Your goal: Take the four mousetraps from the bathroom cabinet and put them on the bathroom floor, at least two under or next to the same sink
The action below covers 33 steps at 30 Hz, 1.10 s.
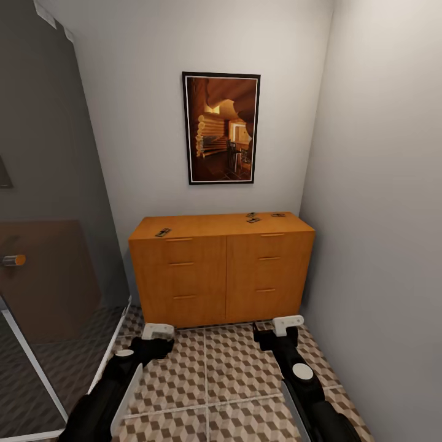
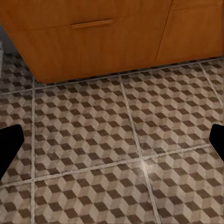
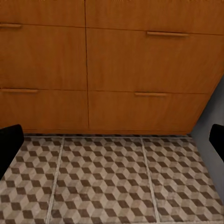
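1. We're parked facing the cabinet [image 1: 221,270] at the end of a narrow alcove. Mousetraps sit on its top: one near the left front edge [image 1: 162,232], a pair close together toward the right rear [image 1: 253,218], and one more just right of those [image 1: 278,215]. None on the bathroom floor [image 1: 227,368] yet.
2. Left gripper [image 1: 156,336] and right gripper [image 1: 283,328] both hang low in front of the bottom drawers, over the tiles. In the wrist views the fingertips [image 2: 10,142] sit far out at the frame edges w/ bare tile between them, so we read both claws as spread apart and holding nothing.
3. Risk: traps are tiny and flat. Coming down off-centre could skid one along the top, or shove it off the back edge where we can't reach.
4. Risk: the two right-rear traps are nearly touching, so a grab on one prob. knocks the other.
5. Risk: the right wall [image 1: 380,245] is close to the cabinet's end; lifting the right arm may clip it.
6. Risk: raising the arms from this low could catch the drawer handles [image 1: 181,264] or the top's front lip.
7. Sink isn't in sight; we'll have to turn in a tight space w/ a trap in hand, and it may slip.
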Motion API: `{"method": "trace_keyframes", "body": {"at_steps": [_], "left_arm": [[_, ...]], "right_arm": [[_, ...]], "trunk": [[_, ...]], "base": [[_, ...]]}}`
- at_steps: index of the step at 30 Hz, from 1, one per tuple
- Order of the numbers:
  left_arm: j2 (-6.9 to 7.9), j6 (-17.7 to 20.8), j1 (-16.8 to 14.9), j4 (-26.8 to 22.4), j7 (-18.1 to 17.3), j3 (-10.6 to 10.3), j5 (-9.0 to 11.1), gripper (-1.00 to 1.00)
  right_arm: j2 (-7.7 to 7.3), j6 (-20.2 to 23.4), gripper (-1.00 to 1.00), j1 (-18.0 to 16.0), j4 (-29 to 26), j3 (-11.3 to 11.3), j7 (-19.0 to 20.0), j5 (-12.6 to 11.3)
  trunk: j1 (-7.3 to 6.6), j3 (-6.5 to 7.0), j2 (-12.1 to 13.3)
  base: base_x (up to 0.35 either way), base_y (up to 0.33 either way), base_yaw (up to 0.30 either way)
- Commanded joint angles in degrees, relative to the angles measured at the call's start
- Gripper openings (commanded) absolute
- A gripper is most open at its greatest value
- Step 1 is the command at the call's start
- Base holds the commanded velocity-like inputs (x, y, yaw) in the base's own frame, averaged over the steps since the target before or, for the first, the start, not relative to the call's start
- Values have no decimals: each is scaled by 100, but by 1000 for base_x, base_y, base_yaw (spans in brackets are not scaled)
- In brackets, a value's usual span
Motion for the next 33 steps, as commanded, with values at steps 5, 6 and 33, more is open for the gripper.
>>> {"method": "trace_keyframes", "body": {"at_steps": [5,6,33], "left_arm": [[12,10,-3,-215,3,-3,-8,100],[13,9,-3,-230,4,-3,-7,100],[3,12,-3,-295,24,-19,5,100]], "right_arm": [[0,40,100,-3,-9,13,-25,35],[0,40,100,-4,-9,15,-25,35],[3,43,100,-5,-10,18,-33,35]], "trunk": [[0,-7,-4],[0,-7,-4],[0,-7,-4]], "base": [[0,0,0],[0,0,0],[0,0,0]]}}
